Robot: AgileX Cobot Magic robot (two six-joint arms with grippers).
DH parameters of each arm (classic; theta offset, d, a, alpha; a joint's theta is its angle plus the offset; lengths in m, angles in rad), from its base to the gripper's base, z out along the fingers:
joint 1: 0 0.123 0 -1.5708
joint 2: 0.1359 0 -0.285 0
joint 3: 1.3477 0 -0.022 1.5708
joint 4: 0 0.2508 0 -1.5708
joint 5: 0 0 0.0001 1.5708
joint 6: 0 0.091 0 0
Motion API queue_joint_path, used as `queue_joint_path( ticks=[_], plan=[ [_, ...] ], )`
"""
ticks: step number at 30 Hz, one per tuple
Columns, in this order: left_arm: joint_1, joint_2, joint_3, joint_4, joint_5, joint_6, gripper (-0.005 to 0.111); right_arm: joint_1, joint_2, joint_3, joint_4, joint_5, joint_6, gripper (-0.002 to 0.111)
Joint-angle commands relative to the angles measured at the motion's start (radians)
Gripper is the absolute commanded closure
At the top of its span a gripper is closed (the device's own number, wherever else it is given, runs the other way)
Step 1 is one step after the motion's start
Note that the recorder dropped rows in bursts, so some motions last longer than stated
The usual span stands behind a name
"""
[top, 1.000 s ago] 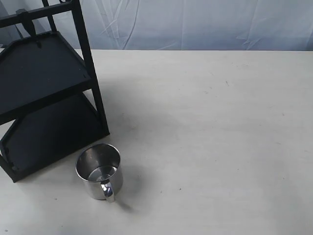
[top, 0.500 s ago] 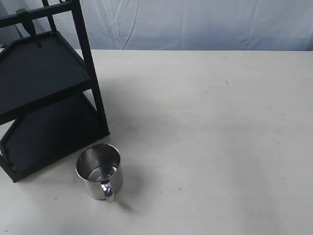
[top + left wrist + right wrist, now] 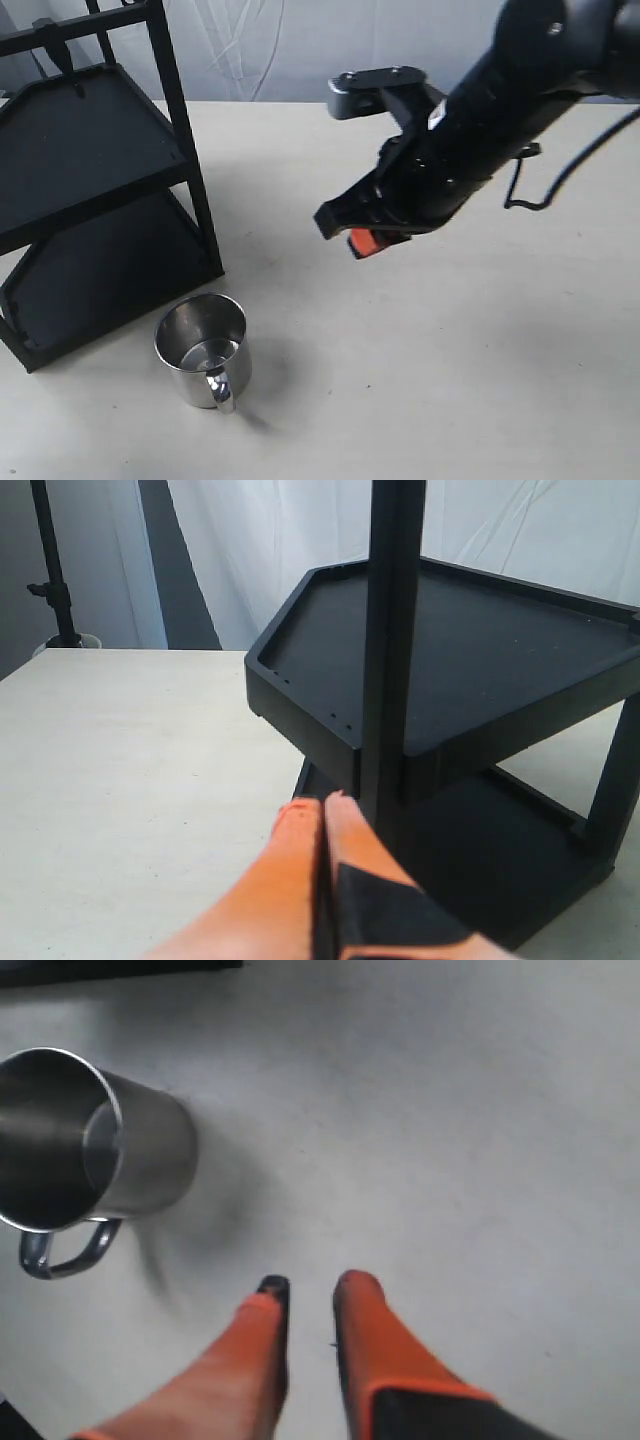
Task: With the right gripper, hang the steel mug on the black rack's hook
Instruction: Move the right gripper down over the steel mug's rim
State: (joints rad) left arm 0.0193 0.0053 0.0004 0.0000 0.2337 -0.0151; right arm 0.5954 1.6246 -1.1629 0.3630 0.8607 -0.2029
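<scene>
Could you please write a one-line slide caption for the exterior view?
The right end effector hangs above the table, with the steel mug upright beside the black rack.

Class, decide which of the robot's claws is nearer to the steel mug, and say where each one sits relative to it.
Probably the right claw: it hangs above the table, apart from the steel mug. The left claw faces the black rack, with no mug in its view.

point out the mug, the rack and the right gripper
mug (image 3: 201,350), exterior view, inner wall
rack (image 3: 90,130), exterior view, upper shelf
right gripper (image 3: 308,1290), right wrist view, gap between its fingertips
</scene>
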Motion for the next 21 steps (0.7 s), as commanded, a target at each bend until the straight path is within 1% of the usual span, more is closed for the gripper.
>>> queue_joint_path(
  ticks=[1,2,3,7,12,17,21],
  plan=[
    [-0.001,-0.005,0.000,-0.007,-0.003,-0.002,0.105,0.039,0.104,-0.133,0.017,0.059,-0.015,0.046],
    [-0.001,-0.005,0.000,-0.007,-0.003,-0.002,0.105,0.049,0.125,-0.155,0.015,0.060,-0.015,0.041],
    [-0.001,-0.005,0.000,-0.007,-0.003,-0.002,0.105,0.060,0.148,-0.176,0.015,0.066,-0.015,0.042],
    [-0.001,-0.005,0.000,-0.007,-0.003,-0.002,0.105,0.105,0.225,-0.229,0.017,0.074,-0.015,0.053],
    [-0.001,-0.005,0.000,-0.007,-0.003,-0.002,0.105,0.143,0.294,-0.259,0.035,0.072,-0.015,0.054],
    [-0.001,-0.005,0.000,-0.007,-0.003,-0.002,0.105,0.209,0.346,-0.259,0.056,-0.006,-0.015,0.054],
    [-0.001,-0.005,0.000,-0.007,-0.003,-0.002,0.105,0.222,0.394,-0.259,0.076,-0.048,-0.015,0.054]
  ],
)
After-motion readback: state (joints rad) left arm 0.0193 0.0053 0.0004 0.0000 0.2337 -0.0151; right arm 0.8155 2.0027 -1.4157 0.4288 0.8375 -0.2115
